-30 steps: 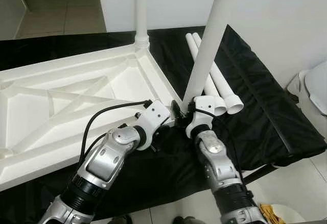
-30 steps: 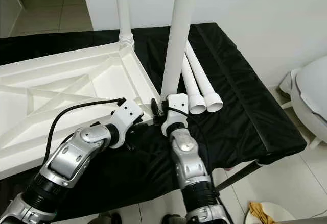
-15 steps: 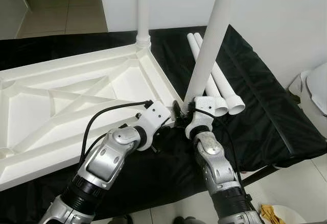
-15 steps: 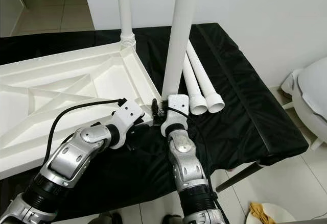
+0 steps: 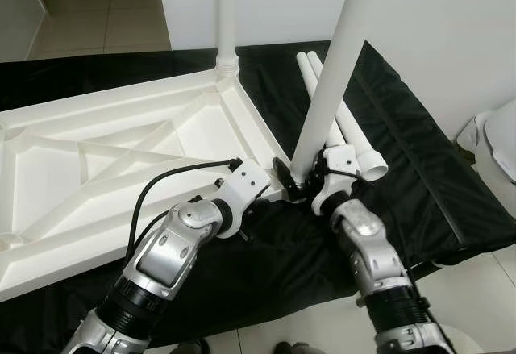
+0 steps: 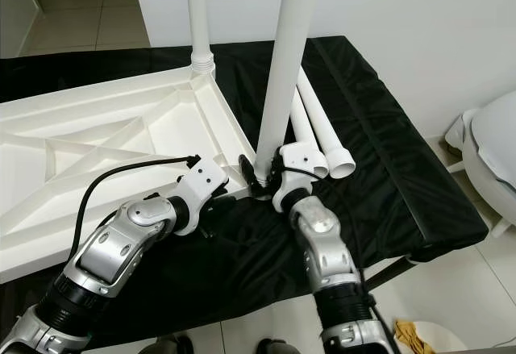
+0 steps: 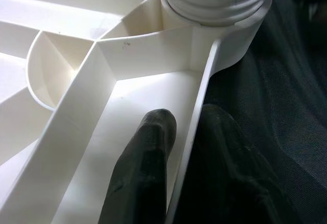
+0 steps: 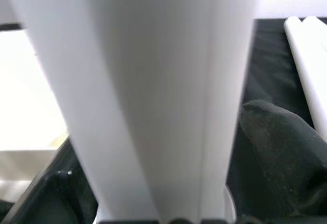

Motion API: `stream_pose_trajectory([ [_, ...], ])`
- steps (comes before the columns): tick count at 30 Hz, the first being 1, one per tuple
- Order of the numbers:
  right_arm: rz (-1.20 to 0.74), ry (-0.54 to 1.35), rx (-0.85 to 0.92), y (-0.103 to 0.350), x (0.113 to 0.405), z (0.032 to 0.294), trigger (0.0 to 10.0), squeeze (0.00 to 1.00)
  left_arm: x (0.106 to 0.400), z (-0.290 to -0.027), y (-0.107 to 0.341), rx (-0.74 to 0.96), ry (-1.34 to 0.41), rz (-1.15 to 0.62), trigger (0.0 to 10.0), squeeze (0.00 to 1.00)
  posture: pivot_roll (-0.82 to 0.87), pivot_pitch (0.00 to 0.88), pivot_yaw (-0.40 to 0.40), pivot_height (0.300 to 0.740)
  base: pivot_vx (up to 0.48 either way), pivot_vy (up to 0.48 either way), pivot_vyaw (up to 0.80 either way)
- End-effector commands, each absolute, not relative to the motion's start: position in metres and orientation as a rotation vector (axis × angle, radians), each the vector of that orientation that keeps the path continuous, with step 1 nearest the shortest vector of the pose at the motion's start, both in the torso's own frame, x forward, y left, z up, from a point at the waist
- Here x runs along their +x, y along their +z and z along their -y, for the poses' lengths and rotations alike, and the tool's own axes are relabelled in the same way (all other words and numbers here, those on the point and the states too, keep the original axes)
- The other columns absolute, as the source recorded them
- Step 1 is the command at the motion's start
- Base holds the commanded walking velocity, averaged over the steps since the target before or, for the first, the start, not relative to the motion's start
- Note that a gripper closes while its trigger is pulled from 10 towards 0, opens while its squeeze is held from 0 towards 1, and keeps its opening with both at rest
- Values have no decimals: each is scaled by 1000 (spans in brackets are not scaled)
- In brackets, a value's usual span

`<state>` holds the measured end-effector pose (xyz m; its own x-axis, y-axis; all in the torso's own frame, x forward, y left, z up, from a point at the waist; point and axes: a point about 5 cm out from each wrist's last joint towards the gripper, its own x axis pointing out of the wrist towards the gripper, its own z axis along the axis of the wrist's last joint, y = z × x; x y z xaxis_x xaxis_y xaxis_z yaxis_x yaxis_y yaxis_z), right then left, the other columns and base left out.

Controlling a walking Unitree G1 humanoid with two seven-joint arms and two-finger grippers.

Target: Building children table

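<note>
Right claw [image 5: 297, 183] shifted, around leg [image 5: 326, 88]

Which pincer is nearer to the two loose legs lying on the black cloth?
Right. The right pincer stands open around the upright leg just beside the loose legs. The left pincer clamps the tabletop rim, farther from them.

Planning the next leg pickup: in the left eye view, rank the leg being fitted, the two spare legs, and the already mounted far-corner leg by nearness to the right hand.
1. Leg being fitted: inside the right hand, at the tabletop's near corner.
2. Two spare legs: lying on the black cloth just beyond, to its right.
3. Mounted leg: upright at the far corner, to its left.
</note>
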<state>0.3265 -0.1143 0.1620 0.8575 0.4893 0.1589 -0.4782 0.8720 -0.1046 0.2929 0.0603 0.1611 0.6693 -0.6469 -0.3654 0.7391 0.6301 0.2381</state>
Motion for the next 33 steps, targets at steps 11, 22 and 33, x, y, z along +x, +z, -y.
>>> stream_pose_trajectory([
  [11, 71, 705, -108, 142, 335, 133, 10000, 0, 293, -57, 175, 394, -797, -185, 10000, 0, 4, 120, -19, 740, 0, 0, 0],
  [22, 59, 729, -84, 134, 345, 142, 8353, 0, 294, -57, 176, 395, -798, -182, 10000, 0, 6, 119, -12, 740, 0, 0, 0],
  [33, 91, 755, -78, 138, 349, 144, 0, 0, 293, -57, 177, 397, -802, -181, 10000, 0, 5, 118, -13, 740, 0, 0, 0],
])
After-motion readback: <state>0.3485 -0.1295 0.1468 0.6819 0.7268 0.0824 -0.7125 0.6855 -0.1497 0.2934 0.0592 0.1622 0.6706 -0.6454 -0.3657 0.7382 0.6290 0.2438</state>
